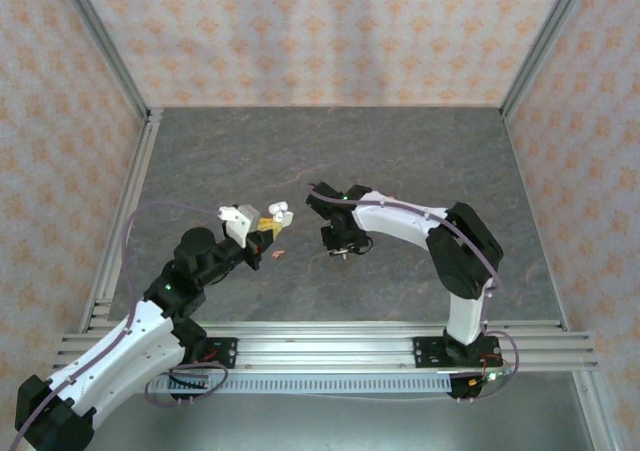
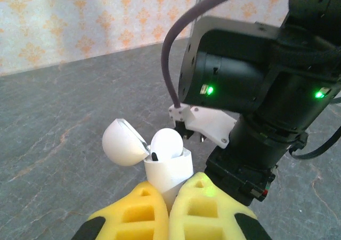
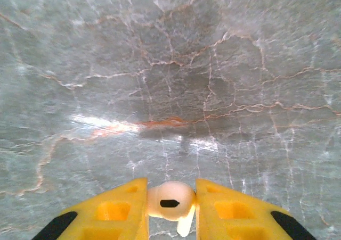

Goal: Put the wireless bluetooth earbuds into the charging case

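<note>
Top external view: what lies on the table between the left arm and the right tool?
One small coral-pink earbud lies there, apart from both, as the top external view shows.

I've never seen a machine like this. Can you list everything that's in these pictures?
charging case: one, white, lid open, clamped in the left end effector
seated earbud: one, white, sitting in the open case
held earbud: one, white, pinched in the right end effector
loose earbud: one, coral-pink, lying on the table between the arms; too small for detail
table: one, grey marbled
walls: three, pale with an orange pattern, around the table
left end effector: one, yellow fingers, shut on the case
right end effector: one, yellow fingers, shut on an earbud
left arm, right arm: two, black and white, at the near edge
</note>
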`<act>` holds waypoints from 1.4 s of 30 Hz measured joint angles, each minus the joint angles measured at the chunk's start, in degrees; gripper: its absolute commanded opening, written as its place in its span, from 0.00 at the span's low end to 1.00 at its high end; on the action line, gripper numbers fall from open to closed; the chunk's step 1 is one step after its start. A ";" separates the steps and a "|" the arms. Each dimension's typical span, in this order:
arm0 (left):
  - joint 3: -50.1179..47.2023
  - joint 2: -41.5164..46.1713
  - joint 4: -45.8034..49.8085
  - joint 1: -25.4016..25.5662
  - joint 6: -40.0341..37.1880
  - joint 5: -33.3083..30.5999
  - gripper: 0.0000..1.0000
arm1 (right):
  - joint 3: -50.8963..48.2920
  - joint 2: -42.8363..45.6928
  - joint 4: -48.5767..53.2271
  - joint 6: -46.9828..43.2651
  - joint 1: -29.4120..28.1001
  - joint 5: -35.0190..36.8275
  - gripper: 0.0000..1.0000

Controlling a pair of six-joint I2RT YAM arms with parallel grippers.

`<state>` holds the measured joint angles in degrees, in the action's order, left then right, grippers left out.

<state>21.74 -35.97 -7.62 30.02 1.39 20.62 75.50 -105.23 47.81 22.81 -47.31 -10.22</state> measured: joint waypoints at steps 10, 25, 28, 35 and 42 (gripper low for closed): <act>4.70 -3.74 -0.79 0.00 -0.04 2.73 0.00 | 2.95 9.81 -1.11 2.27 0.00 4.07 0.25; 7.39 -12.26 -7.80 0.00 0.11 7.82 0.00 | 1.18 24.02 -17.92 4.87 0.00 7.23 0.23; 7.39 -13.60 -9.92 0.00 1.20 8.55 0.00 | 0.96 23.98 -21.46 4.90 -0.02 5.20 0.22; 7.37 -13.92 -13.25 0.00 2.89 9.01 0.00 | -1.44 24.55 -29.09 4.59 -0.07 1.77 0.22; 7.37 -13.92 -14.80 0.00 3.26 9.27 0.00 | -2.78 26.53 -33.07 4.37 -0.07 -1.11 0.22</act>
<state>29.10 -49.89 -22.41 30.02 4.64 29.89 72.73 -78.70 14.74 27.18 -47.37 -11.33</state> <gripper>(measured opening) 0.046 0.224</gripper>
